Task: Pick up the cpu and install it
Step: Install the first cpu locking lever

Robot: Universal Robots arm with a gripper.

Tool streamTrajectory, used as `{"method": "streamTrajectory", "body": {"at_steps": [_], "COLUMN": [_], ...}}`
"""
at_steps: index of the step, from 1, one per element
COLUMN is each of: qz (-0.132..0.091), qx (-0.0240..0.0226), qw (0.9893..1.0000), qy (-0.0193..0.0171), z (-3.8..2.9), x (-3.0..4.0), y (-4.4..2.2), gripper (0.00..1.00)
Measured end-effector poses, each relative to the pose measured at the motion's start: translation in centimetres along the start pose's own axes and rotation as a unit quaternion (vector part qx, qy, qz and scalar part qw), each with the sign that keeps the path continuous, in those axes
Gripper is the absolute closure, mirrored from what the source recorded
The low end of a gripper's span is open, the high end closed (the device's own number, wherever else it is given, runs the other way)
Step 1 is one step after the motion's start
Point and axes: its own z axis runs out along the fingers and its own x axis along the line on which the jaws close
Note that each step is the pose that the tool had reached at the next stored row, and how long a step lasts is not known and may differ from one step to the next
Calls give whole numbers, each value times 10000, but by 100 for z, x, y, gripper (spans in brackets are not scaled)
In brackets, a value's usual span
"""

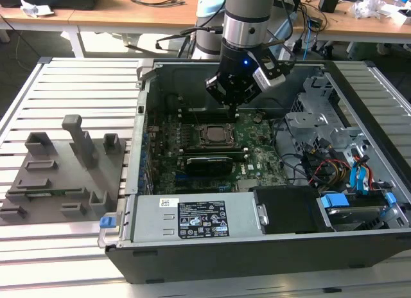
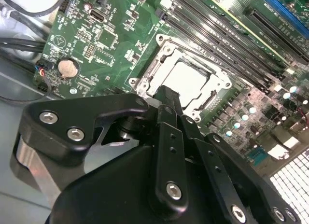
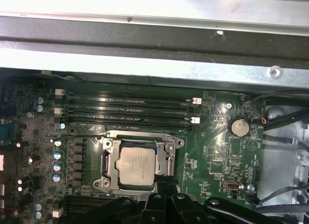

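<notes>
Black metal of the gripper [image 2: 166, 96] nearest, hanging just above the near edge of the socket [image 3: 107, 161]; clenched, carrying nothing. Just beyond, silvery-grey cpu [image 3: 137, 166] lying flat inside the socket, framed by the metal bracket, apart from the gripper. Probably light, stiff and thin; slick top plate, delicate underside, so best taken by two opposite edges and kept level, never squeezed across the plate. Past the socket, rows of memory slots [image 3: 130, 110]; to one side of the socket, a round coin battery [image 3: 239, 127]. Farther behind the socket, the grey case wall [image 3: 154, 64]. Well apart from the socket, outside the case, grey tray blocks [image 1: 64, 176].
</notes>
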Motion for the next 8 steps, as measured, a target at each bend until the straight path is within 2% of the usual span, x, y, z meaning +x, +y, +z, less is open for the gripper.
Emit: {"method": "streamTrajectory", "body": {"at_steps": [5, 8], "qz": [0, 0], "qx": [-2, -2], "qw": [10000, 10000], "qy": [5, 5], "z": [1, 2], "x": [4, 43], "y": [1, 3], "gripper": [89, 89]}}
